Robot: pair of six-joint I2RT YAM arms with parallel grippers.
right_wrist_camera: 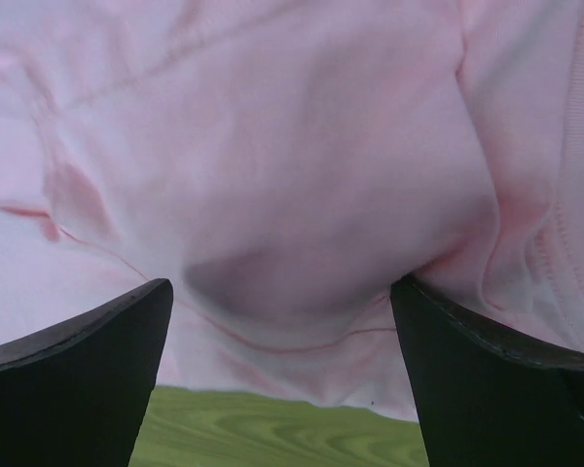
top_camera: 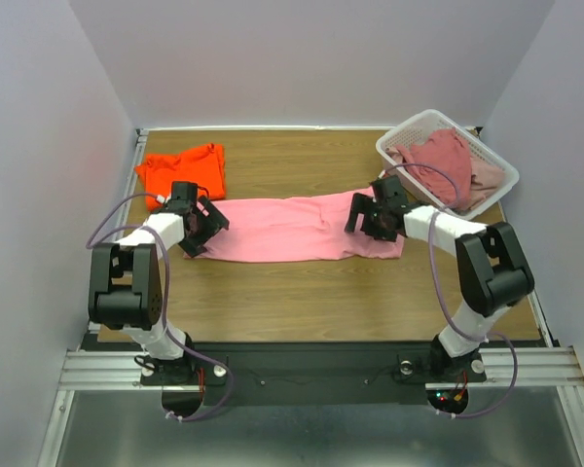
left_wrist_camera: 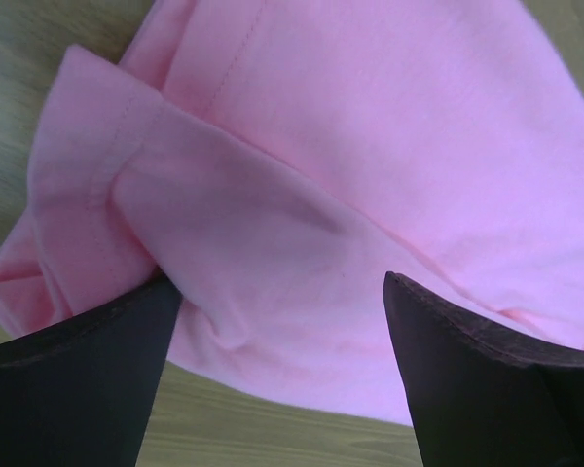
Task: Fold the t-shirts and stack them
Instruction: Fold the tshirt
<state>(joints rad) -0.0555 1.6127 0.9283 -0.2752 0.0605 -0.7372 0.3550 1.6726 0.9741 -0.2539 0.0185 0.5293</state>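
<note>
A light pink t-shirt (top_camera: 297, 228) lies folded into a long strip across the middle of the table. My left gripper (top_camera: 200, 232) is over its left end, jaws open, with the cloth (left_wrist_camera: 302, 233) lying loose on the wood between the fingers. Over the strip's right end my right gripper (top_camera: 368, 220) also stands open, the pink cloth (right_wrist_camera: 292, 195) rumpled under it and not pinched. A folded bright orange t-shirt (top_camera: 183, 172) rests at the back left. Dusty rose and pale pink t-shirts (top_camera: 446, 163) are heaped in the basket.
The white slatted basket (top_camera: 399, 139) stands at the back right corner, close behind my right arm. Grey walls close in the table on three sides. Bare wood (top_camera: 311, 297) lies in front of the pink strip.
</note>
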